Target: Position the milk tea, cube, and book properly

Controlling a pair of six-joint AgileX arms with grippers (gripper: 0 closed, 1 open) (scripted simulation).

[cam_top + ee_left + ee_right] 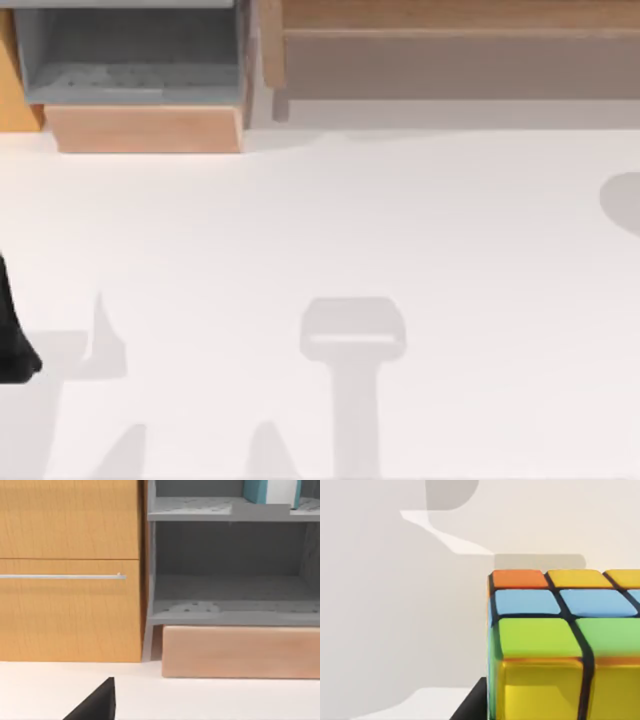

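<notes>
The cube, with orange, yellow, blue and green squares, sits very close in the right wrist view. It hangs well above the white table, and my right gripper is shut on it, with a dark fingertip against its side. My own boxy shadow falls on the table at the lower middle of the top view. A teal and white book stands on the upper shelf of the grey unit. My left arm is parked at the table's left edge. The milk tea is out of view.
A grey open shelf unit on a pale wooden base stands at the back left. Beside it is an orange wooden cabinet with a metal handle. A long wooden rack lines the back right.
</notes>
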